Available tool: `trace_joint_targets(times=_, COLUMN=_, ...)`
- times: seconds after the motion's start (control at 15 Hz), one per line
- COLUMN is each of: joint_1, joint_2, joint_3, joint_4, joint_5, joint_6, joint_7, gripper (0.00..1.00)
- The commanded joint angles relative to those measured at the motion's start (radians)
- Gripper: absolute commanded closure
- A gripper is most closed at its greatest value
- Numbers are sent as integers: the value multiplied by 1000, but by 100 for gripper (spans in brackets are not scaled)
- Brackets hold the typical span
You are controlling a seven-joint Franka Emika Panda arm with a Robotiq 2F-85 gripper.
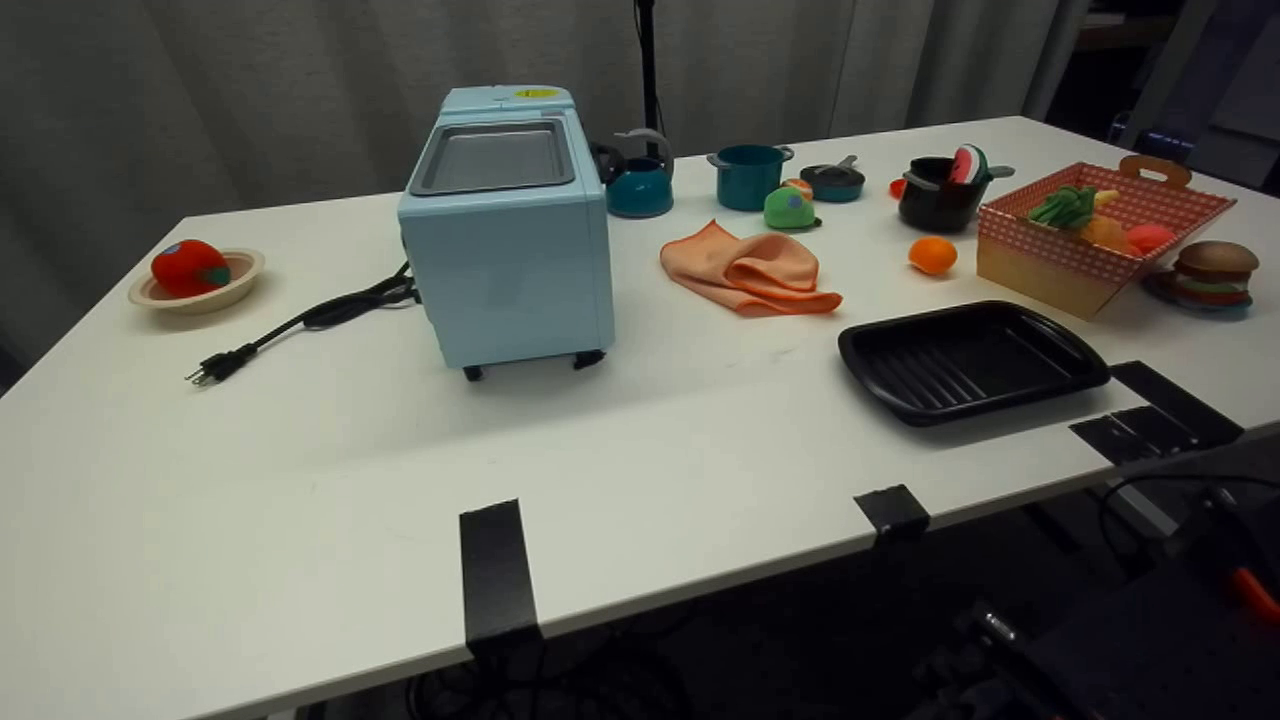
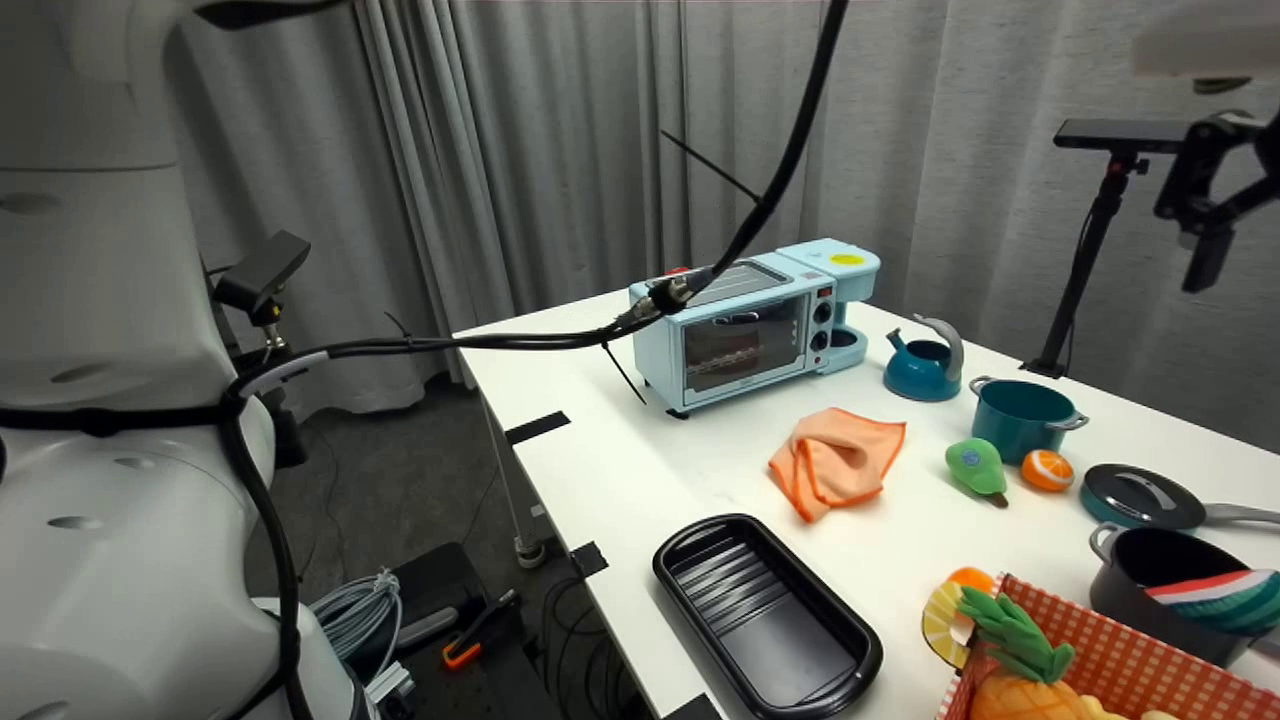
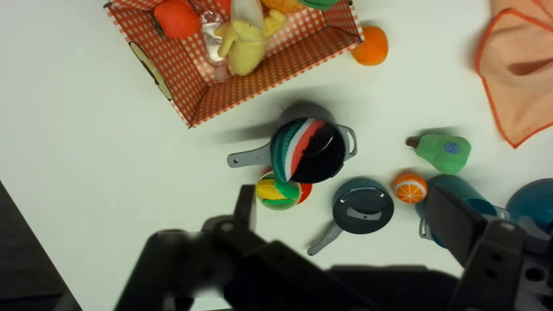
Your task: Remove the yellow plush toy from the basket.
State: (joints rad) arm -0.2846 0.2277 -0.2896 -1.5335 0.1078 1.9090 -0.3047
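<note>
Looking down through the wrist view, I find the yellow plush toy [image 3: 246,54] lying inside the basket [image 3: 270,71], its rounded end near the checked side wall and its paler end reaching the top edge of my view. What looks like a clear bottle [image 3: 212,41] lies along one side of it and the pineapple [image 3: 283,5] sits by its paler end; whether either touches it, I can't tell. I expect it to be light and squashy, with cloth that shouldn't slip much, and nothing about it seems fragile. I'd take hold across the plump, rounded body rather than by the small peel flaps, which would likely fold or slip free, and I'd keep one jaw from snagging the bottle.

My gripper [image 3: 343,201] has its jaws spread wide, pinching nothing; in the wrist view the lidded pan [image 3: 363,201] shows down between them. In an exterior view it hangs well above the table [image 2: 640,475], pointing downward, partly cut off at the edge, while the white arm [image 2: 90,300] stands at the opposite edge. To reach the toy, I judge it must draw back past the black pot [image 3: 326,155] toward the basket, then come down with the jaws straddling the body
</note>
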Motion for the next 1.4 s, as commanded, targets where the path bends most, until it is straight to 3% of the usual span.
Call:
trace_joint_targets(times=0.0, joint_1=-35, joint_2=34, joint_3=25, joint_4=33, joint_5=-6, joint_6=-4, joint_7=11, gripper=0)
trace_joint_targets(times=0.73, joint_1=-61, joint_2=130, joint_3=34, joint_4=121, joint_5=-2, joint_6=-24, joint_7=35, gripper=0)
trace_joint_targets(times=1.33, joint_1=-145, joint_2=314, joint_3=65, joint_4=203, joint_5=33, joint_6=-88, joint_7=5, gripper=0)
